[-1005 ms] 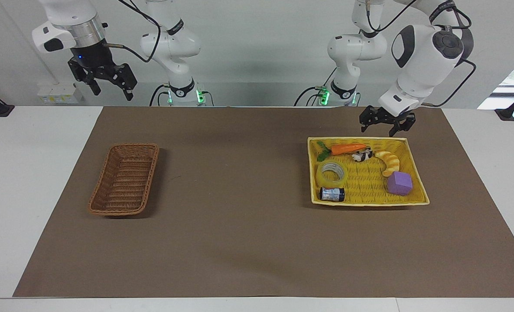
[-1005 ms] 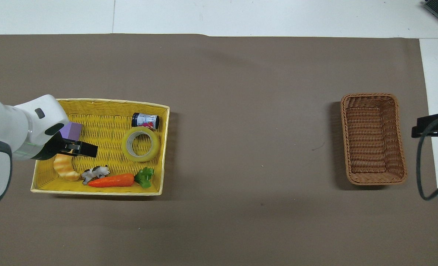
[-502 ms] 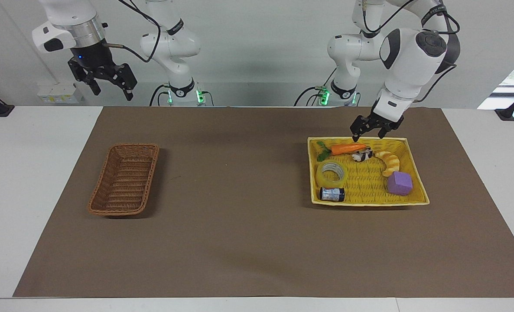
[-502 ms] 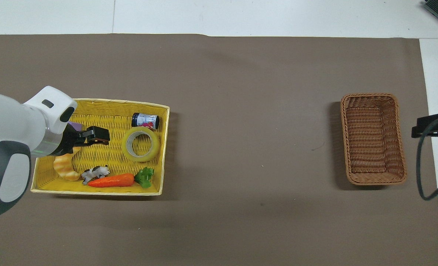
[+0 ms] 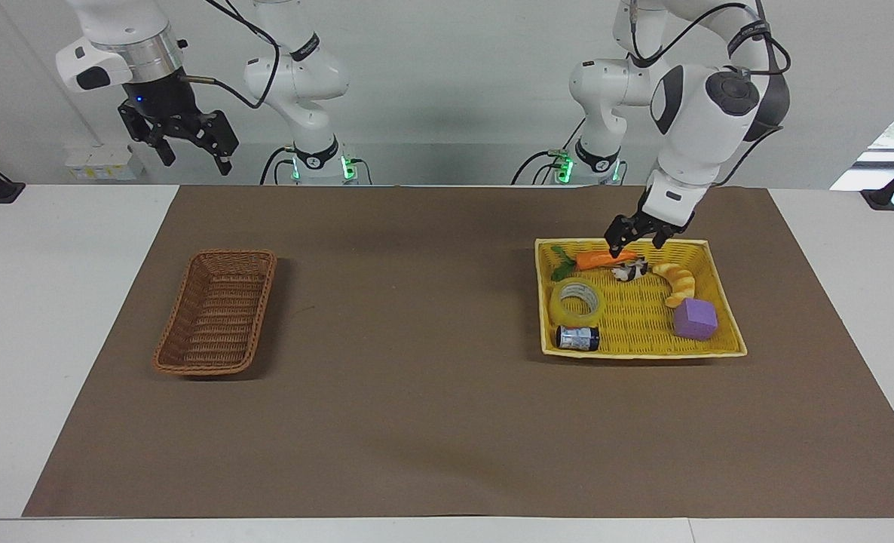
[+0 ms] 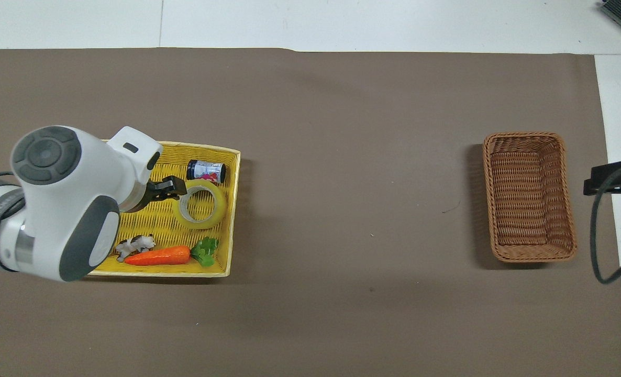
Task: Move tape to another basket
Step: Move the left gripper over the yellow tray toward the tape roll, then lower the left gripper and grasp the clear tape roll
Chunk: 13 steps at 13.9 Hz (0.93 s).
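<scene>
The tape (image 5: 577,302) lies flat in the yellow basket (image 5: 643,352), at the corner toward the right arm's end; it also shows in the overhead view (image 6: 199,205). The brown wicker basket (image 5: 234,253) stands empty at the right arm's end of the mat and shows from above too (image 6: 522,135). My left gripper (image 5: 635,243) is open and empty, raised over the yellow basket beside the tape, not touching it. In the overhead view the left gripper (image 6: 177,189) sits just beside the roll. My right gripper (image 5: 191,147) is open and waits high beyond the brown basket's end.
The yellow basket (image 6: 232,220) also holds a dark blue-labelled can (image 5: 577,337) next to the tape, a toy cow (image 5: 629,269), a croissant-shaped toy (image 5: 677,280) and a purple cube (image 5: 694,318). A brown mat (image 5: 417,392) covers the table.
My left gripper has moved over the yellow basket toward the tape, and its arm now covers the cube and the croissant-shaped toy from above. The right arm has not moved.
</scene>
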Motion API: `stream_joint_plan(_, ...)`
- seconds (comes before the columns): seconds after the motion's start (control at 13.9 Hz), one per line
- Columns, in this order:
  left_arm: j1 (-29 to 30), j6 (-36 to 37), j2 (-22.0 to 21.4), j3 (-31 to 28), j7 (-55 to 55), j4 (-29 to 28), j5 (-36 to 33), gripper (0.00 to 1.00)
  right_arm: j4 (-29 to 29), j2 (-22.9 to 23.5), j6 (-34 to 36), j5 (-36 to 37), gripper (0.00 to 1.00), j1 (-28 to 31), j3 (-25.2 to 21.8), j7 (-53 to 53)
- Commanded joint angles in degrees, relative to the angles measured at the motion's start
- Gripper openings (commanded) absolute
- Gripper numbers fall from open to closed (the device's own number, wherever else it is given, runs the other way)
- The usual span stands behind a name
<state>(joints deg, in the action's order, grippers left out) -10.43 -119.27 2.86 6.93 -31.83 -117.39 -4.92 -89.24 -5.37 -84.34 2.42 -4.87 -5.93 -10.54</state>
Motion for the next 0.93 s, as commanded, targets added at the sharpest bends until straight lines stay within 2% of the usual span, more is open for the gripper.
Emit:
stream_joint_plan(0.0, -1.26, -6.57, 1.79, -0.77, -2.36, -4.06, -1.58, 1.0, -0.84, -0.96, 0.23, -1.63, 1.0, 0.65, 0.04, 1.75)
stream_joint_plan(0.22, -1.0, -14.83, 1.89, -0.69, -1.48, -10.39, -1.49, 0.98, -0.84, -0.96, 0.23, -1.63, 1.0, 0.65, 0.04, 1.75)
stream_joint_plan(0.36, -0.64, -17.04, 2.84, -0.69, -1.3, -11.72, -1.23, 0.67, -0.84, -0.96, 0.23, -1.63, 1.0, 0.65, 0.04, 1.75)
stream_joint_plan(0.43, -0.55, -17.66, 3.29, -0.6, -1.22, -12.24, -1.14, 0.38, -0.84, -0.96, 0.23, -1.63, 1.0, 0.65, 0.04, 1.75)
stream_joint_plan(0.5, -0.55, -17.75, 3.29, -0.6, -1.13, -12.42, -0.79, 0.13, -0.84, -0.96, 0.23, -1.63, 1.0, 0.65, 0.04, 1.75)
stream_joint_plan(0.57, -0.82, -17.23, 3.38, -0.68, -1.22, -11.9, -0.27, 0.0, -0.84, -0.96, 0.23, -1.63, 1.0, 0.65, 0.04, 1.75)
stream_joint_plan(0.72, -0.73, -16.61, 3.29, -0.69, -1.22, -11.28, 0.0, 0.0, -0.84, -0.96, 0.23, -1.63, 1.0, 0.65, 0.04, 1.75)
stream_joint_plan(0.86, -0.55, -11.89, 2.94, -0.6, -1.04, -8.23, 0.0, 0.0, -0.84, -0.96, 0.23, -1.63, 1.0, 0.65, 0.04, 1.75)
